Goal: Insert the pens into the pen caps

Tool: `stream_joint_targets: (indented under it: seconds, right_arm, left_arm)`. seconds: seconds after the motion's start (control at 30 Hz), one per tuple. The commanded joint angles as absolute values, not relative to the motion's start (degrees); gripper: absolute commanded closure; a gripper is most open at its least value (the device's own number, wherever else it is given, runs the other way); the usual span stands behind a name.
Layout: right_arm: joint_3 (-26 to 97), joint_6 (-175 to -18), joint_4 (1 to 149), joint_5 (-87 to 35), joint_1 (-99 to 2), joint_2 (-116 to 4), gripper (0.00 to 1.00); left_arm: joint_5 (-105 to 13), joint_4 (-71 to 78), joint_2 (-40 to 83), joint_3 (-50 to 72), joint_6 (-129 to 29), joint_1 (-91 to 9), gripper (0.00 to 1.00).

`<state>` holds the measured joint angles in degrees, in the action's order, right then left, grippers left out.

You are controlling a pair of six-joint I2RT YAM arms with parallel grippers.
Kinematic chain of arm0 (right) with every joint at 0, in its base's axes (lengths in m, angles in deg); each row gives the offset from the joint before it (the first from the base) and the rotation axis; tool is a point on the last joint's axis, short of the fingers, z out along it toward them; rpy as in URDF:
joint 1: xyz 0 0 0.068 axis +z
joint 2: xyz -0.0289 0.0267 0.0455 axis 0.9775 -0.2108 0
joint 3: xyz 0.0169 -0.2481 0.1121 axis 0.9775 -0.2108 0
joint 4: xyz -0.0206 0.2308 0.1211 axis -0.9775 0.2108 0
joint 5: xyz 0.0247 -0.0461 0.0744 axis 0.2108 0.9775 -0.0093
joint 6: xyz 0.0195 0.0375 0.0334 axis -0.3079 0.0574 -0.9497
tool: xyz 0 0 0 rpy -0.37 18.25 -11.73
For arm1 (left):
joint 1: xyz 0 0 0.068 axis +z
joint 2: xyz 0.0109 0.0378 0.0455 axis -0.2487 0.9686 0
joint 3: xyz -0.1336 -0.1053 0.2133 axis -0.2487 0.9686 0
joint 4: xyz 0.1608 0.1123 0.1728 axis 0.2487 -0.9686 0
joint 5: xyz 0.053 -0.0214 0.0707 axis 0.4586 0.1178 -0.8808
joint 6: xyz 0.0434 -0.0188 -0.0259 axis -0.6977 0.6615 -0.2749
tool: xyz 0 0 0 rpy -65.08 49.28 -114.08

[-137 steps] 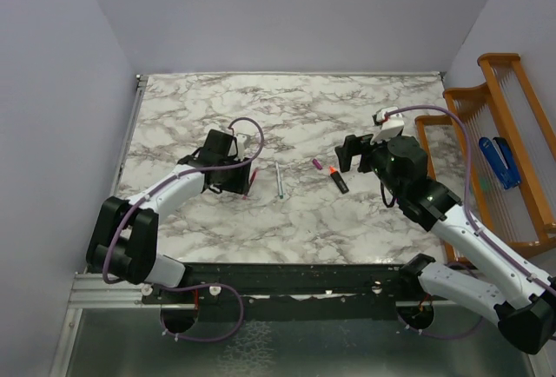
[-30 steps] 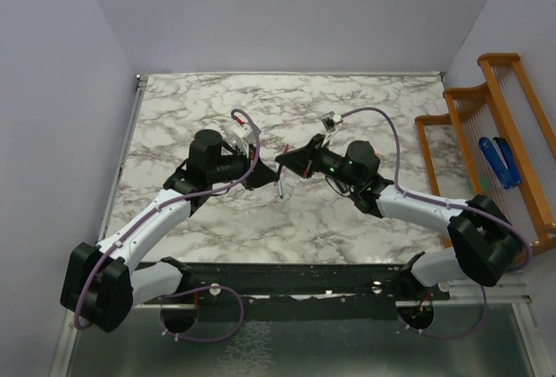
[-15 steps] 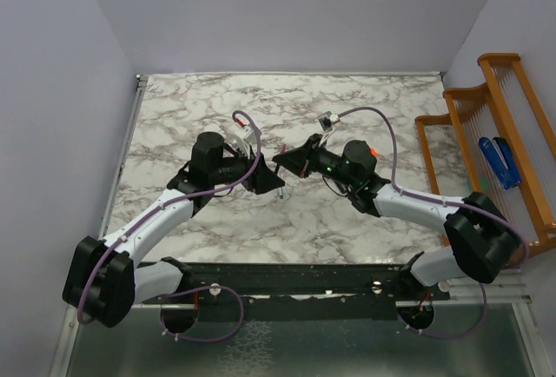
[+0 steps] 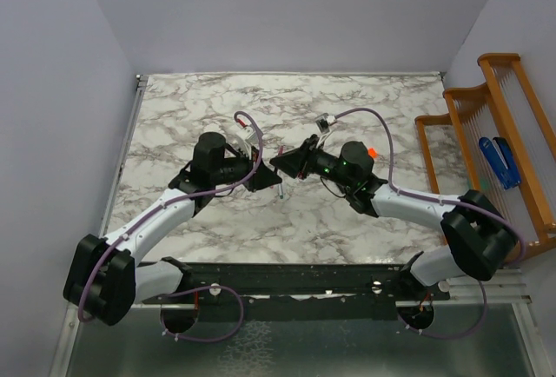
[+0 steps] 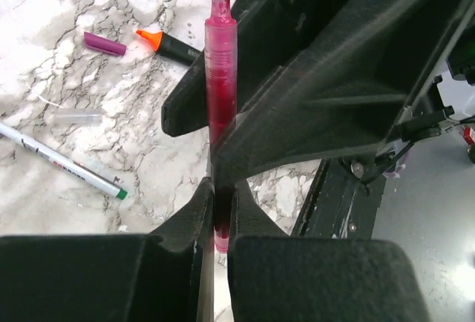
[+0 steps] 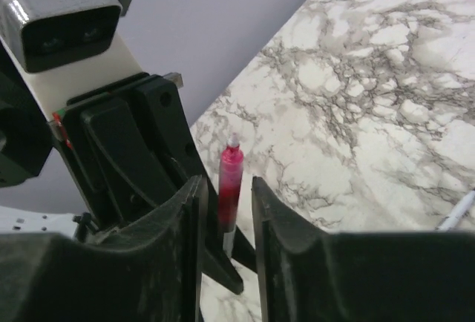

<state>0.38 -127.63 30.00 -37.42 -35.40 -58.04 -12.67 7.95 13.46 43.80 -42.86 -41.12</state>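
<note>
The slim red-pink pen (image 5: 221,77) sticks out of my left gripper (image 5: 215,214), which is shut on its lower end. My right gripper (image 6: 226,211) faces it at mid table with its jaws apart on either side of the same pen (image 6: 229,188), not pressing it. On the marble lie the magenta-purple cap (image 5: 104,43), the black marker with its orange end (image 5: 167,46) and the silver-grey pen (image 5: 63,160). An orange cap (image 4: 372,151) shows beside the right arm. In the top view the two grippers meet, left (image 4: 269,177) and right (image 4: 283,165).
A small clear sleeve (image 5: 78,116) lies near the silver-grey pen. A wooden rack (image 4: 486,125) with a blue object (image 4: 498,162) stands off the table's right edge. The black frame rail (image 4: 304,277) runs along the near edge.
The right gripper's jaws have parted from the pen, and that arm has edged slightly left, which uncovers the orange cap. The left gripper keeps hold of the pen.
</note>
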Motion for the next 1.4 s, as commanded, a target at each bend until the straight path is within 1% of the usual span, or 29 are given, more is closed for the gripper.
stream_joint_targets:
  seconds: [0.0, 0.03, 0.07, 0.1, 0.13, 0.27, 0.33, 0.37, 0.4, 0.43, 0.47, 0.5, 0.53, 0.6, 0.63, 0.77, 0.93, 1.0, 1.13, 1.23, 1.37]
  right_arm:
    - [1.49, -126.57, 29.91, -36.76, -34.85, -57.55, 0.40]
    - [1.57, -126.27, 31.03, -35.55, -34.85, -57.06, 0.18]
    - [1.82, -125.44, 33.75, -32.69, -34.85, -56.11, 0.02]
    - [2.04, -124.99, 36.95, -30.05, -34.86, -54.73, 0.00]
    - [2.25, -123.50, 40.57, -24.83, -34.92, -52.76, 0.00]
    - [1.31, -117.59, 51.25, -7.20, -35.84, -42.29, 0.00]
    - [3.82, -113.39, 58.70, -3.26, -37.80, -39.68, 0.02]
    - [6.34, -111.00, 63.83, -3.22, -39.09, -39.99, 0.07]
    - [9.51, -108.09, 68.99, -4.18, -40.60, -41.30, 0.14]
    - [12.62, -105.12, 74.32, -6.60, -42.06, -43.16, 0.23]
    - [16.21, -101.42, 79.79, -10.74, -43.64, -45.87, 0.28]
    - [20.03, -97.08, 85.32, -14.87, -44.74, -49.19, 0.27]
    - [23.97, -93.29, 92.26, -17.33, -45.23, -52.99, 0.24]
    - [30.37, -87.07, 103.24, -18.62, -45.31, -60.43, 0.18]
    - [32.23, -85.31, 106.33, -19.48, -45.31, -63.36, 0.17]
    - [33.01, -83.10, 106.74, -18.54, -45.31, -69.19, 0.17]
    - [35.73, -83.26, 107.68, -13.66, -45.31, -77.23, 0.29]
    - [35.67, -83.88, 106.63, -13.42, -45.31, -79.12, 0.31]
    - [34.21, -84.74, 103.20, -14.53, -45.29, -80.36, 0.35]
    - [33.16, -84.92, 100.41, -16.92, -44.91, -79.24, 0.37]
    - [31.25, -84.16, 96.34, -20.37, -41.73, -75.77, 0.37]
  left_arm:
    - [-15.72, 6.87, 11.90, 43.82, -43.68, -41.21, 1.00]
    - [-16.18, 6.17, 11.79, 43.63, -44.19, -41.21, 1.00]
    - [-17.03, 5.13, 11.68, 43.35, -44.81, -41.21, 1.00]
    - [-18.18, 3.90, 11.65, 43.01, -45.57, -41.21, 1.00]
    - [-19.60, 2.15, 11.67, 42.57, -46.41, -41.21, 1.00]
    - [-24.76, -4.32, 12.29, 41.27, -49.21, -41.21, 1.00]
    - [-26.03, -4.92, 12.06, 41.03, -49.65, -41.21, 1.00]
    - [-26.47, -5.06, 11.82, 41.03, -49.80, -41.21, 1.00]
    - [-27.01, -5.25, 11.57, 40.96, -50.09, -41.21, 1.00]
    - [-27.49, -5.65, 11.24, 40.88, -50.47, -41.14, 1.00]
    - [-27.61, -6.22, 11.12, 40.67, -51.10, -41.12, 1.00]
    - [-27.39, -7.16, 10.96, 40.45, -51.95, -41.12, 1.00]
    - [-26.76, -7.74, 10.60, 40.34, -52.86, -41.12, 1.00]
    - [-24.83, -8.79, 10.03, 40.48, -54.57, -41.12, 1.00]
    - [-23.81, -9.06, 9.62, 40.62, -55.22, -41.11, 1.00]
    - [-19.77, -10.02, 8.37, 41.02, -57.28, -41.08, 1.00]
    - [-17.73, -10.11, 8.13, 41.10, -57.62, -41.12, 1.00]
    - [-17.10, -10.11, 8.18, 41.03, -57.66, -41.12, 1.00]
    - [-16.46, -10.11, 8.52, 40.94, -57.49, -41.12, 1.00]
    - [-16.37, -10.11, 8.51, 40.94, -57.41, -41.12, 1.00]
    - [-16.22, -10.08, 9.08, 40.64, -57.48, -41.12, 1.00]
